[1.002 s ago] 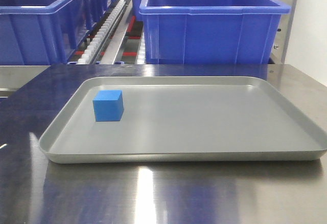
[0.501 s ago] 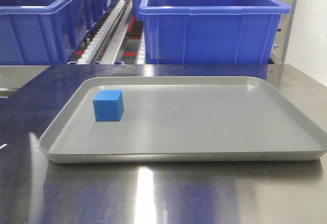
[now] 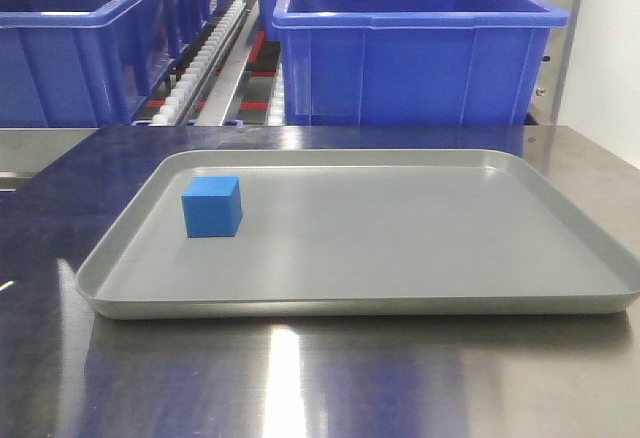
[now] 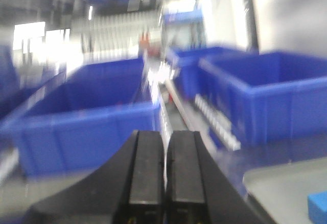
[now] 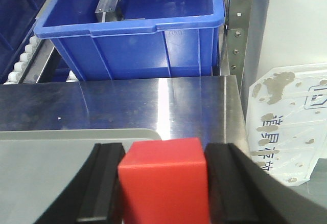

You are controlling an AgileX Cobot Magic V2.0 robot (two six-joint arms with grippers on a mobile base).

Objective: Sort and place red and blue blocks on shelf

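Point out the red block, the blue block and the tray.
red block (image 5: 163,180): right wrist view, front face.
blue block (image 3: 212,210): front-facing view, front face.
tray (image 3: 400,228): front-facing view, bare floor.

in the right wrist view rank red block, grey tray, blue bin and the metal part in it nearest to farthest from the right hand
1. red block, held in the right hand.
2. grey tray, close by, lower left.
3. blue bin, past the table's far edge.
4. metal part, inside the bin, toward its back.
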